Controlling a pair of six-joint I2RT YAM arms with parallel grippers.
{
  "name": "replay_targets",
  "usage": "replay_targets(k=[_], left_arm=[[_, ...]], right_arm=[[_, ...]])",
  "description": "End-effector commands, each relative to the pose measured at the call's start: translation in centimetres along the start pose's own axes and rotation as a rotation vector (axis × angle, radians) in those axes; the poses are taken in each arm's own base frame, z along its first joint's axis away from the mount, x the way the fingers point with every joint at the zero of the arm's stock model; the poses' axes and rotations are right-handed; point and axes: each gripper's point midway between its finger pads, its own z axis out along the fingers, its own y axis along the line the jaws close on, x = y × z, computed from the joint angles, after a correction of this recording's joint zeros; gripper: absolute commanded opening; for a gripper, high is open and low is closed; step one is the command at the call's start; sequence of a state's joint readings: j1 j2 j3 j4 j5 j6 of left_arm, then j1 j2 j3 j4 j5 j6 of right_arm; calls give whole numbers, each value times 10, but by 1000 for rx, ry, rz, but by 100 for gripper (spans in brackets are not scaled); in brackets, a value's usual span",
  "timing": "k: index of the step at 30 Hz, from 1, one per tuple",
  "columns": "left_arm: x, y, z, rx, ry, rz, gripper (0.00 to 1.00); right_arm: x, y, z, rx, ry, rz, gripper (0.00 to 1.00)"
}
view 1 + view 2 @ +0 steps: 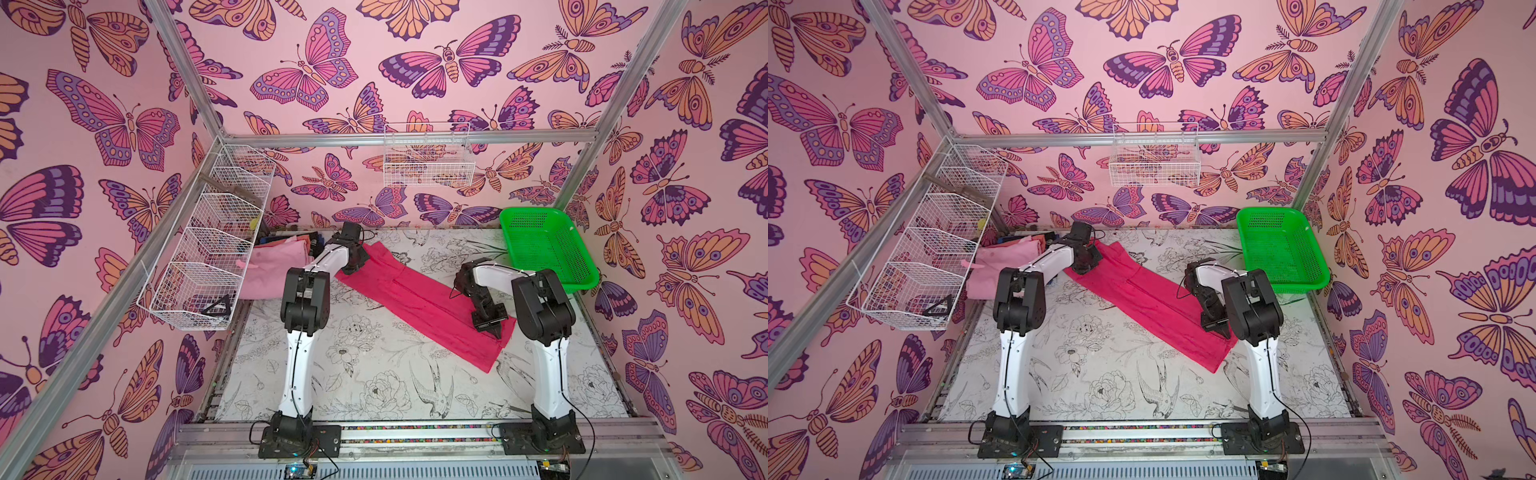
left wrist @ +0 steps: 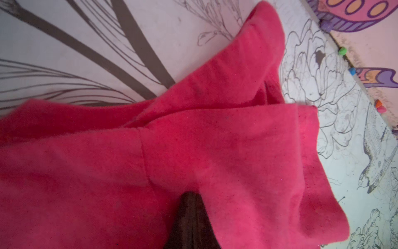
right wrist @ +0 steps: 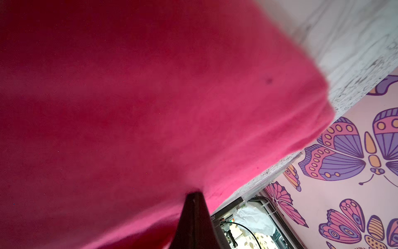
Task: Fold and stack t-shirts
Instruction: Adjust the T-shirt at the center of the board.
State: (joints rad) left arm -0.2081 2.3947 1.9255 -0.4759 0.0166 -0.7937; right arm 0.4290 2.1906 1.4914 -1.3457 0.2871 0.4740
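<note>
A crimson t-shirt [image 1: 419,295] [image 1: 1150,301] lies as a long narrow folded strip, slanting across the table from far left to near right. My left gripper [image 1: 352,268] [image 2: 190,196] is shut on its far end, and cloth puckers around the black fingertips [image 2: 189,215]. My right gripper [image 1: 493,328] [image 3: 193,195] is shut on the near end, where the hem [image 3: 280,140] is raised off the table. A light pink t-shirt [image 1: 272,266] [image 1: 998,266] lies crumpled at the far left, with orange and dark cloth [image 1: 305,240] behind it.
A green mesh basket [image 1: 548,253] [image 1: 1283,249] sits at the far right corner. White wire baskets [image 1: 203,257] hang along the left rail, and another wire basket [image 1: 428,160] hangs on the back wall. Small coloured beads [image 2: 342,51] lie along the table's back edge.
</note>
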Motion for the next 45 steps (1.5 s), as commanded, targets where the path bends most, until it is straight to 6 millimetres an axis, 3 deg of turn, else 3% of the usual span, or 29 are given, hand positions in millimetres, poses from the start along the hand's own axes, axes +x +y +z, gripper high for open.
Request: replay_targets(k=[1, 15, 22, 34, 45], left_arm=[[45, 35, 41, -91, 146, -8, 0], [49, 22, 50, -55, 168, -7, 0], [51, 12, 53, -34, 170, 1, 0], [54, -2, 55, -6, 174, 6, 0], [62, -12, 62, 15, 190, 9, 0]], right_arm=[[11, 25, 13, -66, 60, -24, 0], [29, 56, 10, -58, 82, -90, 0], [40, 61, 15, -49, 98, -102, 0], [68, 78, 24, -33, 123, -132, 0], [92, 108, 21, -9, 120, -191, 0]])
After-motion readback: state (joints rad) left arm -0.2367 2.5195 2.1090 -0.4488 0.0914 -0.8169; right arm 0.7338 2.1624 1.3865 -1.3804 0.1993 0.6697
